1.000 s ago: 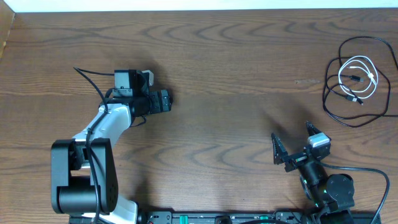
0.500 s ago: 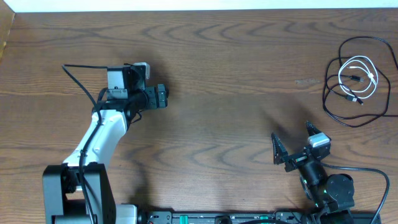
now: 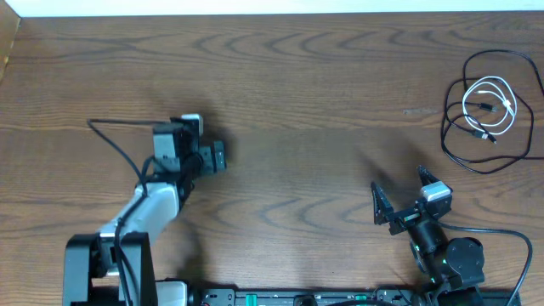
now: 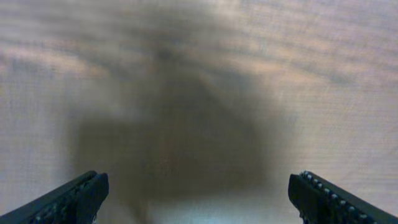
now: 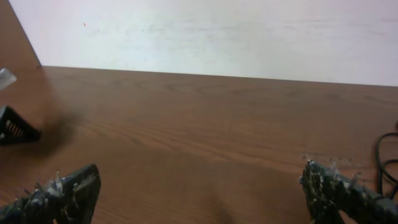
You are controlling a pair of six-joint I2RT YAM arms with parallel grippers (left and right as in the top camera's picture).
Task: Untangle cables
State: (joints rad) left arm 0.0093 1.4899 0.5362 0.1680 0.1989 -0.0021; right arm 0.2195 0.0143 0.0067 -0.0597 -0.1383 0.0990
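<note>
Cables: overhead shows black cable (image 3: 444,129) & white cable (image 3: 509,104) coiled together at far right of table (image 3: 323,102), neither held; untangling not begun. Left gripper (image 3: 214,156) well apart, right gripper (image 3: 398,179) nearer.

Left wrist: jaws spread, empty.

Right wrist: jaws spread, empty; black cable at right edge.

left claw (image 4: 198,199) — fingers (image 4: 68,200) wide apart | blurred wood table (image 4: 205,68) — shadowed
</note>
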